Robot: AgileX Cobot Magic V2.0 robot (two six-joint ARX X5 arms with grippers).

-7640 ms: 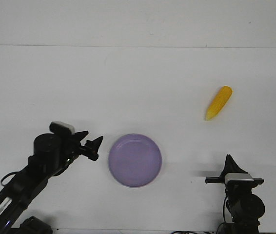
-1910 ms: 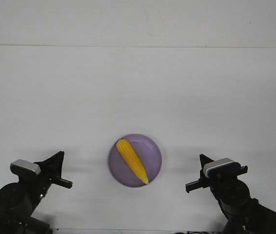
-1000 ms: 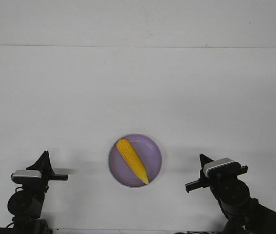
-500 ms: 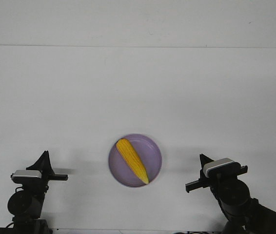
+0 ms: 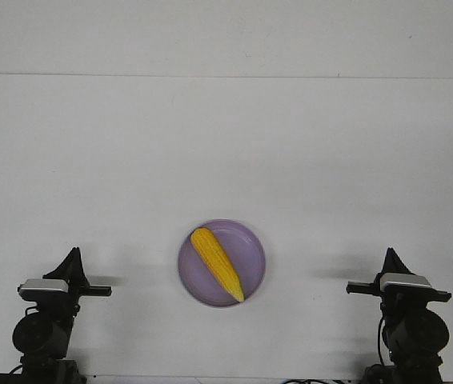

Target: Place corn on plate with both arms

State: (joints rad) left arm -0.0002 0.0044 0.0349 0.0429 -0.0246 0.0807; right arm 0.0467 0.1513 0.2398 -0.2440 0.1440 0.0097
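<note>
The yellow corn [image 5: 217, 263] lies diagonally inside the lavender plate [image 5: 250, 244], its blunt end toward the far left and its pointed tip toward the near right. My left gripper [image 5: 73, 258] stands at the near left, well apart from the plate, fingers together and pointing away, holding nothing. My right gripper [image 5: 391, 258] stands at the near right, also well apart from the plate, fingers together and empty.
The white table [image 5: 226, 160] stretches far behind the plate up to a white wall. Both arm bases sit at the near edge, on either side of the plate.
The right arm has swung to the right and turned upright, now farther from the plate. The left arm, the corn and the plate have not moved in the last second.
</note>
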